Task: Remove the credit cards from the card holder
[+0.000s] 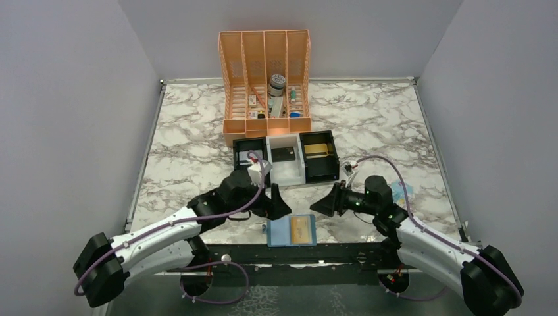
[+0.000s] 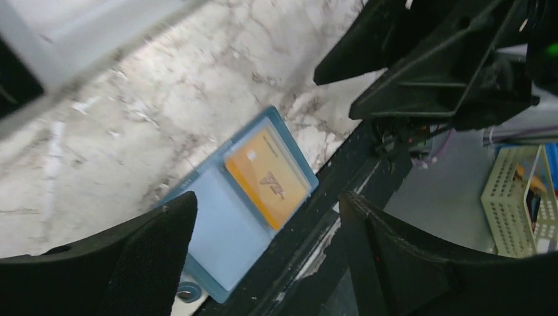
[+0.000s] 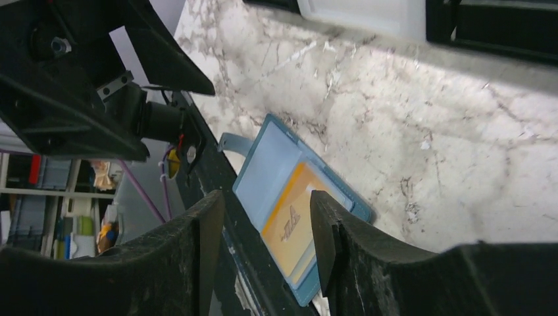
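The blue card holder [image 1: 281, 232] lies spread flat at the table's near edge, its small tab pointing left. A gold credit card [image 1: 303, 228] sits in its right panel, and the left panel looks bare. My left gripper [image 1: 279, 203] hovers just above the holder's upper left, open and holding nothing. In the left wrist view the holder [image 2: 220, 227] and card [image 2: 266, 178] show between and beyond the left gripper [image 2: 263, 214]. My right gripper [image 1: 320, 205] hovers at the upper right, open and holding nothing. The right wrist view shows the right gripper [image 3: 266, 220] over the holder [image 3: 266, 168] and card [image 3: 289, 224].
A black-and-white three-compartment tray [image 1: 268, 172] stands behind the grippers. It holds a silver card, a dark card and a gold card [image 1: 317, 150]. An orange file rack [image 1: 266, 85] stands further back. A pale blue packet [image 1: 403, 192] lies beside the right arm. A black strip [image 1: 329, 251] borders the near edge.
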Available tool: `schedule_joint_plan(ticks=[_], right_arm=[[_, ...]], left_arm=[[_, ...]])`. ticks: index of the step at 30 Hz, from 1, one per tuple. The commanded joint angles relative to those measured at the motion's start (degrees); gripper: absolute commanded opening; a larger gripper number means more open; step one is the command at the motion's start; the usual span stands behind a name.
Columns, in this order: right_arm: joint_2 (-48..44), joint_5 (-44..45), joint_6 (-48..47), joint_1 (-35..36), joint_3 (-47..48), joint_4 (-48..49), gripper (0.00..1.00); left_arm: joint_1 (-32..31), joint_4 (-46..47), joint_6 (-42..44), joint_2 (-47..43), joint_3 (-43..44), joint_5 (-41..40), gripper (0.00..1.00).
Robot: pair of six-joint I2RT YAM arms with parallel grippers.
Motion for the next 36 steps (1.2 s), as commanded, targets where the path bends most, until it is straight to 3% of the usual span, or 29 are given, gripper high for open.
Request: schedule_joint_plan(ticks=[1,6,16,31,36], right_arm=[[3.4,1.9,0.1,3.5,0.1,-2.6,0.48],[8.9,3.1,0.8,7.1,0.1,-1.0,0.4],[13.9,7.7,1.8,13.4,2.4,-1.5,0.29],[19.2,9.8,3.2,15.6,2.1,-1.1,0.23],[18.1,13.5,4.9,15.5,1.1,-2.3,0.17]], left_arm=[[-8.2,5.1,-4.4,4.8,0.0,-9.3,0.78],[-12.9,9.5,-7.7,8.6,-2.4,-12.1,0.7],[-15.0,15.7,-11.5,12.2,-6.6,-12.8,0.59],[-17.7,19.2,-13.1,19.9,-6.4,-12.9,0.46],[-18.2,20.8,-15.8,21.3,-7.5,-14.1,0.41]])
